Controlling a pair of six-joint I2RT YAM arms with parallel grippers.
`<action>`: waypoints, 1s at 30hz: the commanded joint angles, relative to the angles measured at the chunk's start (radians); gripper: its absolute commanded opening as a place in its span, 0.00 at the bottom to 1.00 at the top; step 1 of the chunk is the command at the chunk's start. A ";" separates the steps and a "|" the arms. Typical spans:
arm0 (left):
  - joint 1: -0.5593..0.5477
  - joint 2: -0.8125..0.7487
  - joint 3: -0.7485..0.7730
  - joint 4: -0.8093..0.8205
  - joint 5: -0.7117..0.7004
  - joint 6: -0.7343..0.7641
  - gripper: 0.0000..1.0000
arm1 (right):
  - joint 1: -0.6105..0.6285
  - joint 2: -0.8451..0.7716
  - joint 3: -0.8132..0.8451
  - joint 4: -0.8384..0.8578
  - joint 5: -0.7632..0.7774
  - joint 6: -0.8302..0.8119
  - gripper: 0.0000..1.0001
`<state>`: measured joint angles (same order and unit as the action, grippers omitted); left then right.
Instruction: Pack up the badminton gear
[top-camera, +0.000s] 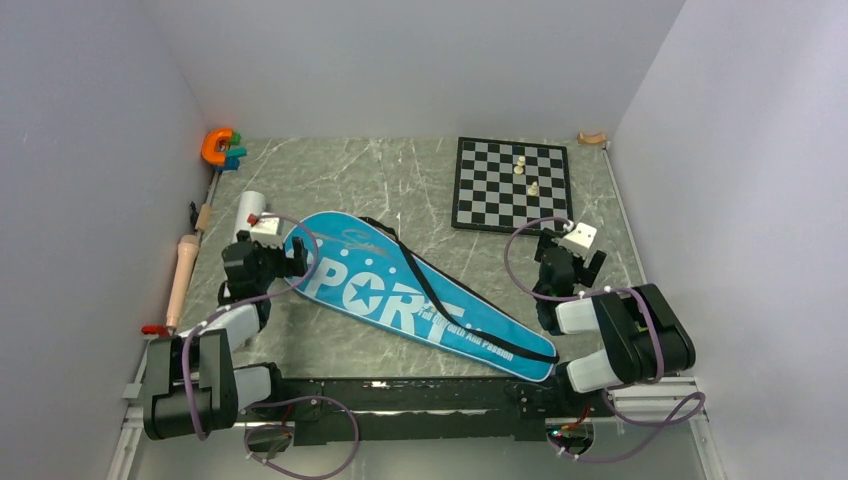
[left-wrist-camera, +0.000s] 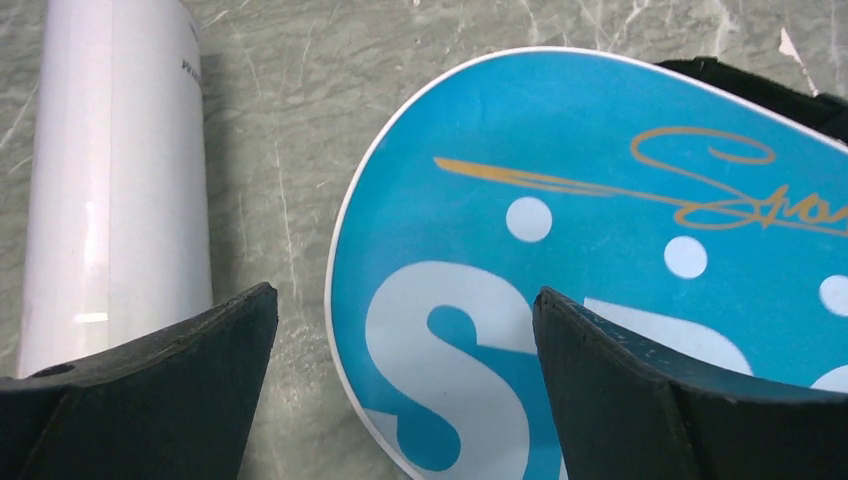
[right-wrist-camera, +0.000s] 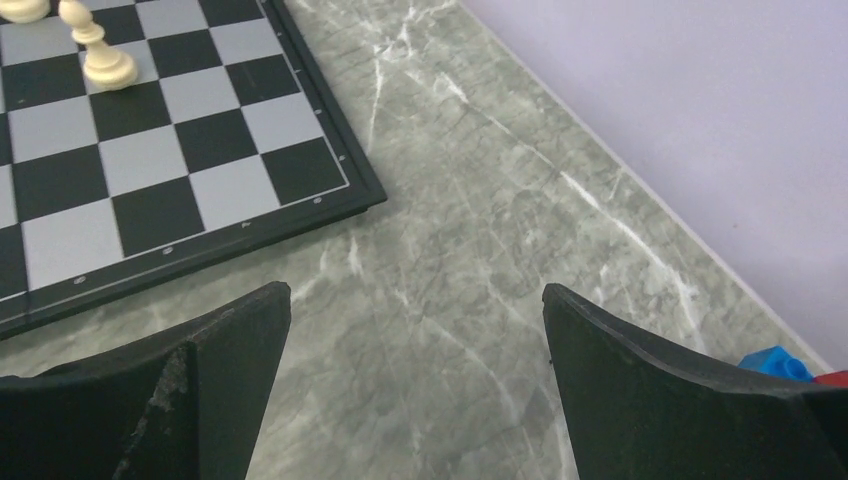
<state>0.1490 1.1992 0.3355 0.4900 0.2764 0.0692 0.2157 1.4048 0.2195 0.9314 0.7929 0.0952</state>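
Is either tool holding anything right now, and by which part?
Nothing is held. The left tool stands open over the wide end of the blue racket bag; the right tool stands open over the table beside the chessboard.

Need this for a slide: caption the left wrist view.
Open left tool poised over the rounded end of the blue bag, a white tube beside it.
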 joint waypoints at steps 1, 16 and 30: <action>-0.019 -0.033 -0.110 0.399 -0.058 0.028 0.99 | -0.005 0.053 0.030 0.238 0.021 -0.064 1.00; -0.039 0.144 -0.119 0.572 -0.044 0.034 1.00 | -0.136 0.092 -0.013 0.322 -0.340 -0.048 1.00; -0.041 0.156 -0.107 0.580 -0.053 0.036 0.99 | -0.165 0.081 0.012 0.229 -0.377 -0.014 1.00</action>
<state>0.1131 1.3521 0.1986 1.0126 0.2218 0.0971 0.0559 1.4914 0.2150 1.1187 0.4362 0.0650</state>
